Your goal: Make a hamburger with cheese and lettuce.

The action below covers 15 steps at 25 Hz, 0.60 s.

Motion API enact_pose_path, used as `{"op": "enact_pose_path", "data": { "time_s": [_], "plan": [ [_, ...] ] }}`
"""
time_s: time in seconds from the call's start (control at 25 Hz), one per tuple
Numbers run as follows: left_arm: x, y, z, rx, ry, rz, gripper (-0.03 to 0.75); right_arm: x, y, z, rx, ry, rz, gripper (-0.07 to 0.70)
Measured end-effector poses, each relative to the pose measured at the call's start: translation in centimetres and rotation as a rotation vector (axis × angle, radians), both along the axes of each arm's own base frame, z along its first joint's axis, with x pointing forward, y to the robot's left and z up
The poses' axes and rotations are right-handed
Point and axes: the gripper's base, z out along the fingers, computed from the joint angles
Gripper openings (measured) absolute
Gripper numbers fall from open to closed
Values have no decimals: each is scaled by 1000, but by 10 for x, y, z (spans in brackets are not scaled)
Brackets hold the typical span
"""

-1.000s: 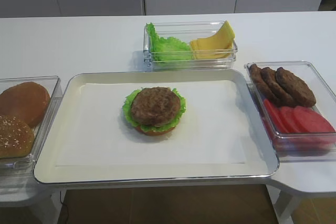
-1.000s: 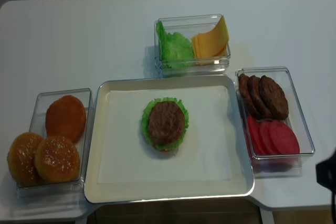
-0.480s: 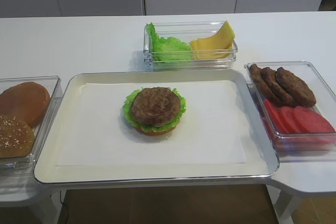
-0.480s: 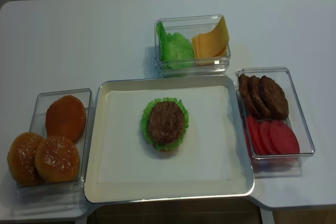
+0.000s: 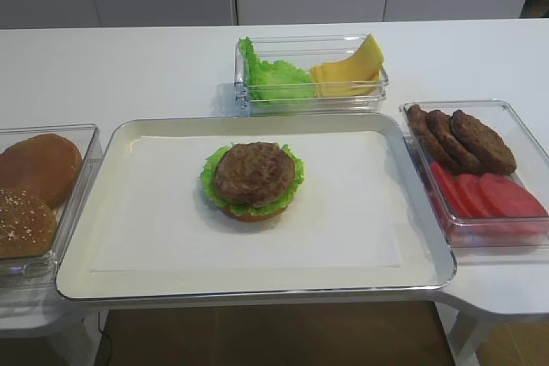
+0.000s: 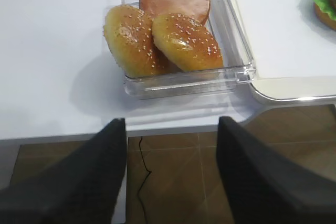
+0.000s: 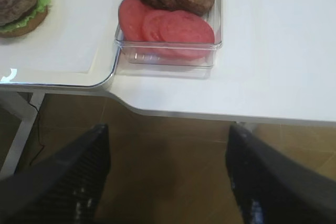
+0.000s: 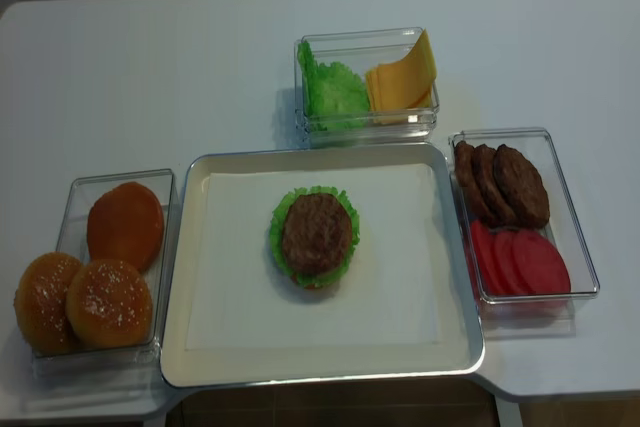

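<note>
The hamburger [image 5: 254,179] sits on the white paper of the metal tray [image 5: 77,285]: bun base, green lettuce rim, brown patty on top. It also shows in the second high view [image 8: 315,235] and at the top left of the right wrist view [image 7: 21,3]. The cheese [image 5: 350,73] is a stack of pale-yellow slices leaning in the right half of the back clear box [image 8: 402,75]. My right gripper [image 7: 168,177] is open and empty, past the table's front edge, over the floor. My left gripper [image 6: 172,174] is open and empty, past the front edge by the bun box. Neither gripper shows in the high views.
Loose lettuce leaves [image 5: 273,77] share the back box with the cheese. A clear box at the right holds loose patties [image 5: 463,136] and tomato slices [image 5: 485,195]. A clear box at the left holds bun halves [image 8: 90,282], also seen from the left wrist [image 6: 163,38].
A dark shape at the lower right edge of the second high view one second ago has gone out of view. Food and boxes have not moved.
</note>
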Motion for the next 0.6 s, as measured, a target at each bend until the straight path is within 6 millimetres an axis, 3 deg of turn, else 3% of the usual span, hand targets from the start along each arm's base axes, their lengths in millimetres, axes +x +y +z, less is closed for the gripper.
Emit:
{"op": "enact_pose_path", "data": {
  "time_s": [0.2, 0.6],
  "plan": [
    [0, 0, 0, 0, 0, 0, 404, -2, -1, -17, -15, -4, 3, 533],
    [0, 0, 0, 0, 0, 0, 404, 13, -3, -30, -65, -53, -15, 533]
  ]
}}
